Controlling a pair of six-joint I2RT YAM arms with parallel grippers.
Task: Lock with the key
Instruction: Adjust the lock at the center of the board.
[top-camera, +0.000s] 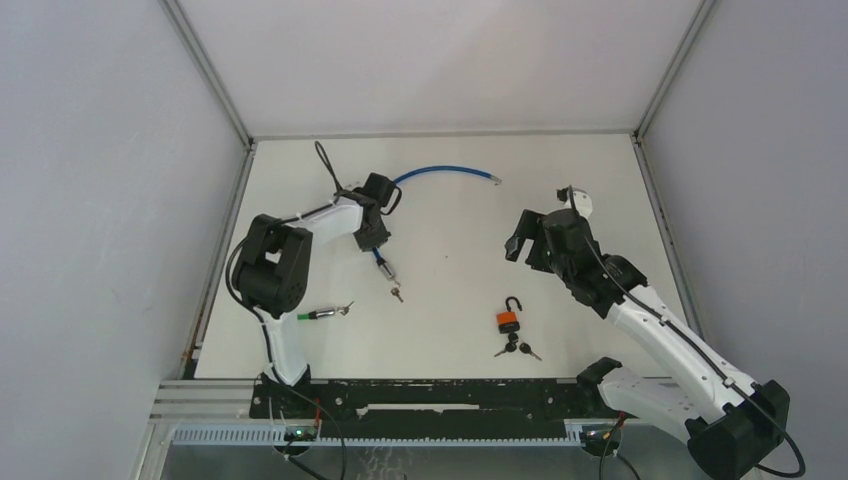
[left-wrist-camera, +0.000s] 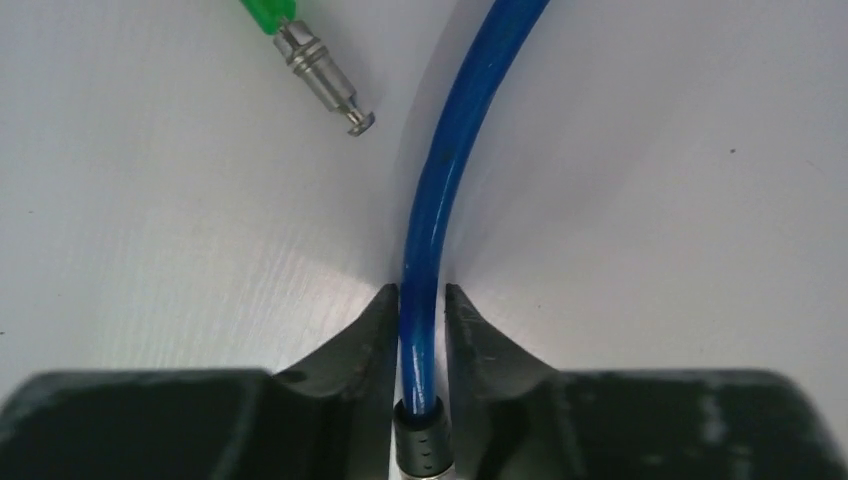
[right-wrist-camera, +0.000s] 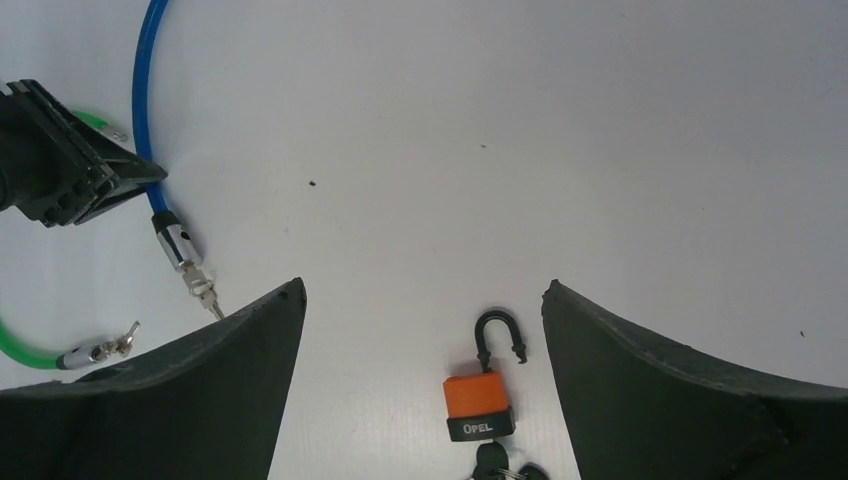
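Observation:
An orange padlock (top-camera: 509, 320) with a black base and an open black shackle lies on the white table, a bunch of black-headed keys (top-camera: 518, 348) in its keyhole end. In the right wrist view the padlock (right-wrist-camera: 478, 398) lies between and below my wide-open right gripper (right-wrist-camera: 424, 290), with the keys (right-wrist-camera: 492, 462) at the bottom edge. My right gripper (top-camera: 520, 250) hovers above and behind the padlock, empty. My left gripper (top-camera: 375, 240) is shut on a blue cable (top-camera: 440, 171); in the left wrist view the fingers (left-wrist-camera: 375, 320) pinch the cable (left-wrist-camera: 440, 180) just above its black collar.
The blue cable's metal end carries a small key (top-camera: 397, 293) near the left gripper, and both show in the right wrist view (right-wrist-camera: 205, 293). A green cable with a metal plug (top-camera: 320, 314) lies by the left arm; its plug (left-wrist-camera: 325, 85) lies beside the blue cable. Metal frame rails border the table.

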